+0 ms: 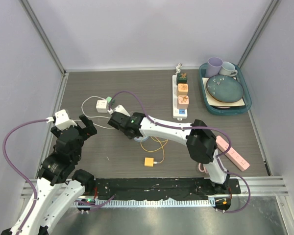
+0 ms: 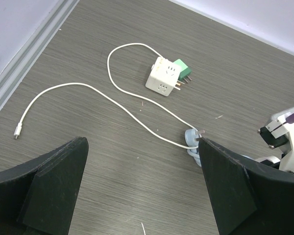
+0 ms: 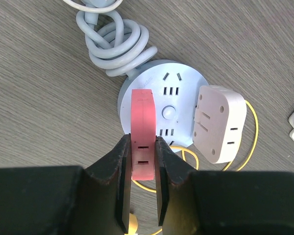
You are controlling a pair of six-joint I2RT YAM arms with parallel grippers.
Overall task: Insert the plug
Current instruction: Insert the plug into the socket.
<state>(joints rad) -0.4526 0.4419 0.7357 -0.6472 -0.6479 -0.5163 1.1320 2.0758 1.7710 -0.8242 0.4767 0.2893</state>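
Arms: two, the left arm (image 1: pixel 59 161) and the right arm (image 1: pixel 169 131).
Long power strips: two, a white strip (image 1: pixel 180 115) and a pink strip (image 1: pixel 233 153).
Round sockets: one, the pale blue round socket (image 3: pixel 174 83).
Cube sockets: one, the white cube socket (image 2: pixel 162 81).
Blocks plugged into the white strip: three, a dark green block (image 1: pixel 182 77), an upper orange block (image 1: pixel 183 88) and a lower orange block (image 1: pixel 183 101).
Other plugs: three, the pink plug (image 3: pixel 142 117), the beige adapter (image 3: pixel 219 122) and the green plug (image 2: pixel 181 67).
Small boxes: one, the yellow box (image 1: pixel 149 161).
Cups: two, a purple cup (image 1: pixel 214 66) and a white mug (image 1: pixel 229 69).
Plates: one blue-green plate (image 1: pixel 224 88); perhaps a paler one beneath it, of which only an edge shows.
Trays: one, the teal tray (image 1: pixel 229 112).
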